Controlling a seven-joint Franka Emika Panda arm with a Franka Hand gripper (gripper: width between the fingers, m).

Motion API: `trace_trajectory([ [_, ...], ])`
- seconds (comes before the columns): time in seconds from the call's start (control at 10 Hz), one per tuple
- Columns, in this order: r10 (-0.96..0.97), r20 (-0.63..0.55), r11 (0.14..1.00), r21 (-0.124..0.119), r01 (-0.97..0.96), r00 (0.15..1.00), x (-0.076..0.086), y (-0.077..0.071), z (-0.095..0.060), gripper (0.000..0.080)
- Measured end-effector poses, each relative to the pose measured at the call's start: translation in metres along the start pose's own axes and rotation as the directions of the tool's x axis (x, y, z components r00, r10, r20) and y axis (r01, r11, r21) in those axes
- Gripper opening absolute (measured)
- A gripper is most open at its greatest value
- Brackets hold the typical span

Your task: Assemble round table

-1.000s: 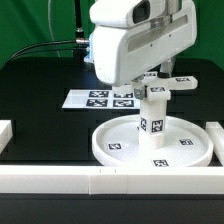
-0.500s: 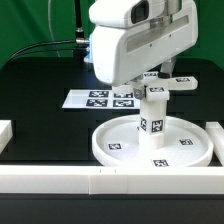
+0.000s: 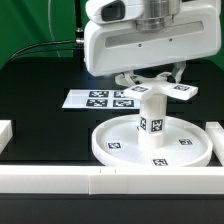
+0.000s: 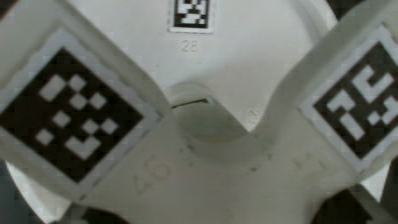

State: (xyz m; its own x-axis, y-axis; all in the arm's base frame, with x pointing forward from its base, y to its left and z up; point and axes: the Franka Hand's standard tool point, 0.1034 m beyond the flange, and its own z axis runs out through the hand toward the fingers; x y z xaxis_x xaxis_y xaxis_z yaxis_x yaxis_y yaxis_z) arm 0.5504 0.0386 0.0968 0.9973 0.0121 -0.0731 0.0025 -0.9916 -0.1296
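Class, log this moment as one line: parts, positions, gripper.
leg: upright on disc | cross piece: sitting on leg top | gripper: at cross piece, open or shut unclear

Marker board [image 3: 98, 98] flat on blk table [image 3: 40, 112], white rails [image 3: 60, 181] along front edge, green backdrop [image 3: 30, 25] behind.

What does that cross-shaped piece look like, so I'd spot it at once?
Find the big round disc on the black table; a short cylinder leg stands upright in its middle. On top of that leg, just below the robot arm, is the cross-shaped piece: the only part raised off the table, with flat arms sticking out sideways, carrying black-and-white tags.
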Motion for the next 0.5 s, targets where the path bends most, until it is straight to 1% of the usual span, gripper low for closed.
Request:
trace_trajectory([
  [0.1,0.101,-0.017,0.995,-0.002,-0.101,0.995,0.0004,-0.0023,0.0005,0.0453],
  [0.2,0.137,-0.017,0.991,0.001,-0.137,0.99,0.0007,-0.002,0.0004,0.0453],
  [0.3,0.222,-0.017,0.975,0.008,-0.222,0.975,0.0008,-0.0024,0.0004,0.0453],
  [0.5,0.331,-0.016,0.944,0.011,-0.331,0.944,0.0009,-0.0023,0.0005,0.0453],
])
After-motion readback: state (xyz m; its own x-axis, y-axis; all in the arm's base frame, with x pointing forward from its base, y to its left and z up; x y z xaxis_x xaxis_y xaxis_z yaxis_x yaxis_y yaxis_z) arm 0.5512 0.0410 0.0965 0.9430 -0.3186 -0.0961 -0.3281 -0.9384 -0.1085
